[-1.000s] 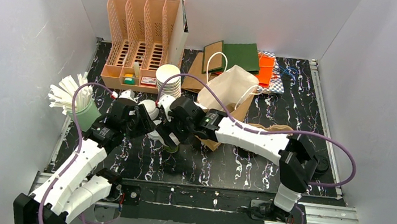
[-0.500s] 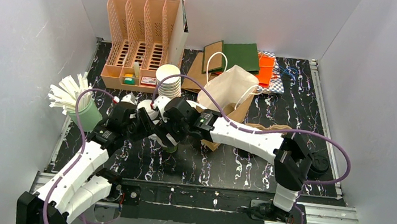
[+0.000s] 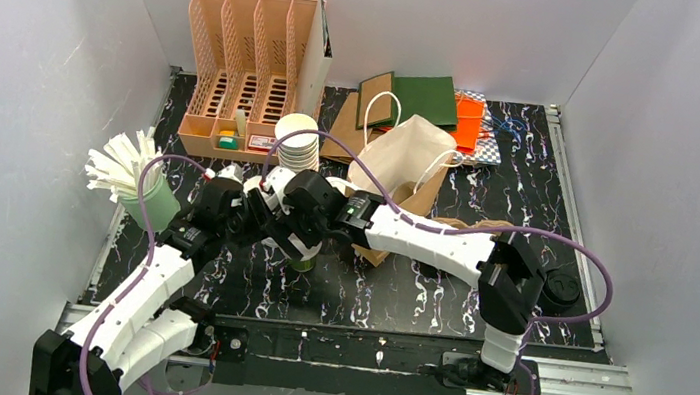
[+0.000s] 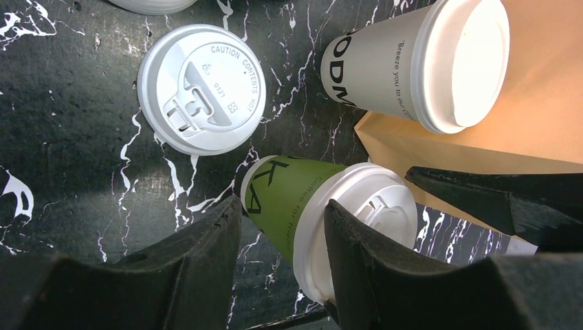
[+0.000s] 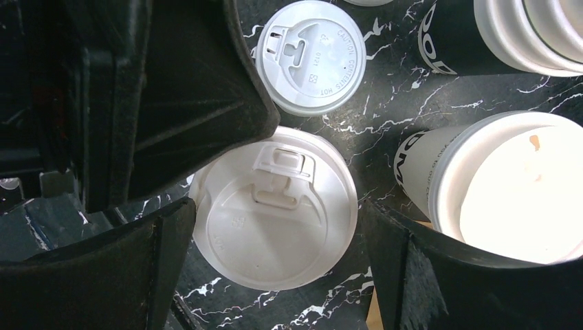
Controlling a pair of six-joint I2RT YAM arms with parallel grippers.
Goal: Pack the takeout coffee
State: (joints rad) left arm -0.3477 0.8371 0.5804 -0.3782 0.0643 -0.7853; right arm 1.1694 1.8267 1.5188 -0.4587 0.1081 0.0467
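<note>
The takeout coffee in front of me is a green paper cup (image 4: 289, 206) under a white sip lid (image 5: 275, 213), upright on the black marbled table (image 3: 435, 289). Seen from the top camera, only its green foot (image 3: 302, 260) shows beneath the arms. My right gripper (image 5: 278, 206) hangs open straight above it, fingers either side of the lid with gaps. My left gripper (image 4: 283, 204) comes in from the left, half open. One finger lies over the lid's rim, and table shows between the other finger and the green wall. A grey printed cup (image 4: 412, 62) stands beside it.
A loose flat lid (image 4: 203, 86) lies on the table just behind the cup. A stack of lidless cups (image 3: 297, 141), an open paper bag (image 3: 401, 158), flat bags (image 3: 418, 100), a peach organiser (image 3: 240, 73) and a green pot of white sticks (image 3: 149, 201) stand around.
My right gripper has barely moved and still sits over the green cup. My left gripper has edged forward towards it. The cup has stayed in place.
</note>
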